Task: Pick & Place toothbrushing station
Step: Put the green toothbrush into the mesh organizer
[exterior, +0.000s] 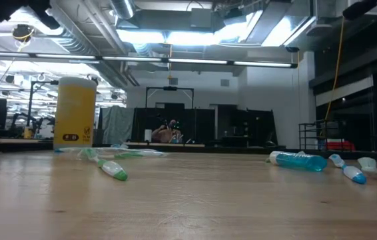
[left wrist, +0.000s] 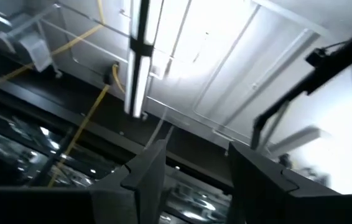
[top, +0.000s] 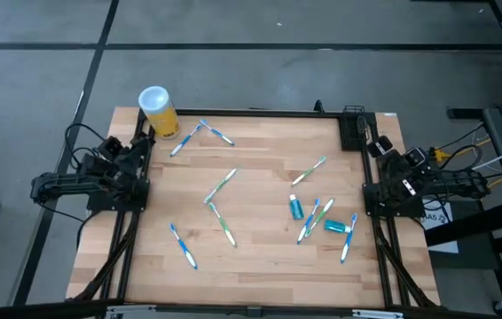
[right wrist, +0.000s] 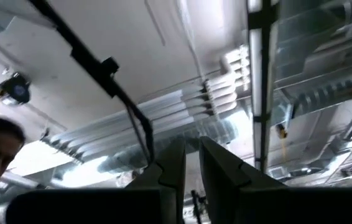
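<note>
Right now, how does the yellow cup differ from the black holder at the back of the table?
The yellow cup is a tall cylinder with a white lid, standing at the table's back left corner. The black holder is a dark rectangular box at the back right corner, near the right arm. Both sit on the wooden table, neither touched by a gripper.

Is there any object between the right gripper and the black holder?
Nothing visible. The holder sits at the table's far right corner, just beyond the right gripper, parked at that edge. The toothbrushes lie further toward the middle.

Two dark jointed arms with black cables; each gripper has dark, flat-sided fingers (left wrist: pixel 151 171).
</note>
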Available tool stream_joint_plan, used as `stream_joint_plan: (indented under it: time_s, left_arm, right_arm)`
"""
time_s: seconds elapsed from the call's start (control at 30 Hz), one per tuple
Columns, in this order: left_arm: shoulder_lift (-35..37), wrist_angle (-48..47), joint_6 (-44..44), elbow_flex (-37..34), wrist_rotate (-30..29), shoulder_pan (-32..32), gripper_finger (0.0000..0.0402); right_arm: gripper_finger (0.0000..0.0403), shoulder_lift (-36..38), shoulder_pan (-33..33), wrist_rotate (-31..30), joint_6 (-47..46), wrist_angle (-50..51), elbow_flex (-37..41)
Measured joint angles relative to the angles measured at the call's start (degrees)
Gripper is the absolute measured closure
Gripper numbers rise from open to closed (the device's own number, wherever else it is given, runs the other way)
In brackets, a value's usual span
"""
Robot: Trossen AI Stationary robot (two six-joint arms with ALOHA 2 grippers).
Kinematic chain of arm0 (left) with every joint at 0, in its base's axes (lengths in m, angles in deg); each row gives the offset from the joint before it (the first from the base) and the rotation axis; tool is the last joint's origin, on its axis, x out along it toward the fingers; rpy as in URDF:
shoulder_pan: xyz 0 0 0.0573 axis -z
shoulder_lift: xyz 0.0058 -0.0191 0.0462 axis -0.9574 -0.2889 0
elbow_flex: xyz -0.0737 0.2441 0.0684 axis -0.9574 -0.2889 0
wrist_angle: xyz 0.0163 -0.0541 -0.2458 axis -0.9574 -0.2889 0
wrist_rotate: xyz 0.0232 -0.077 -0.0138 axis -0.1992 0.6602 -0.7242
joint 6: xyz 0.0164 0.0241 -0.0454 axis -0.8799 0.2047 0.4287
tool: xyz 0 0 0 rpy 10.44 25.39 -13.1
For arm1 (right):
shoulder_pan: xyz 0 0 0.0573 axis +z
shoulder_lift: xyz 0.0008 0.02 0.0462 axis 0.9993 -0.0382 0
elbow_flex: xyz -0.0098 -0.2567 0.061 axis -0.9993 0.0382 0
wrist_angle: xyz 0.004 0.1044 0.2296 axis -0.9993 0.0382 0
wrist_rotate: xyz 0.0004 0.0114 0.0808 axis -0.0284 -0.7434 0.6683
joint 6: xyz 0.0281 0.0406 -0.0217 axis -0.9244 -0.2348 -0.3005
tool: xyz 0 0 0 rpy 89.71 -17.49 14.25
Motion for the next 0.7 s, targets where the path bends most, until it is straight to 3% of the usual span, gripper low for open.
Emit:
stream_joint_plan:
  time_s: [0.1,0.2,0.33,0.5,0.6,0.7]
  left_arm:
    - [0.00,0.00,0.00,0.00,-2.54,-0.02,0.0231]
    - [0.00,-0.01,1.52,0.00,-3.70,0.00,0.0231]
    - [0.02,-0.16,1.29,0.00,-12.40,0.00,0.0231]
    - [0.02,-0.78,-0.66,0.00,-14.47,0.00,0.0231]
    - [0.02,-2.55,1.19,0.00,-21.73,0.00,0.0231]
    - [0.02,-3.26,1.64,0.00,-24.89,0.00,0.0231]
  right_arm:
    - [0.0353,0.00,0.00,-4.97,-3.18,-0.50,0.00]
    - [0.0353,0.00,0.00,-6.03,-3.42,-0.69,0.00]
    - [0.0353,0.00,0.00,-6.41,-0.32,-0.53,0.00]
    - [0.0353,0.00,0.00,-11.73,2.45,-0.68,-0.14]
    - [0.0353,0.00,0.00,-13.67,1.91,-0.72,-1.16]
    - [0.0353,0.00,0.00,-13.60,-0.01,-0.72,-2.16]
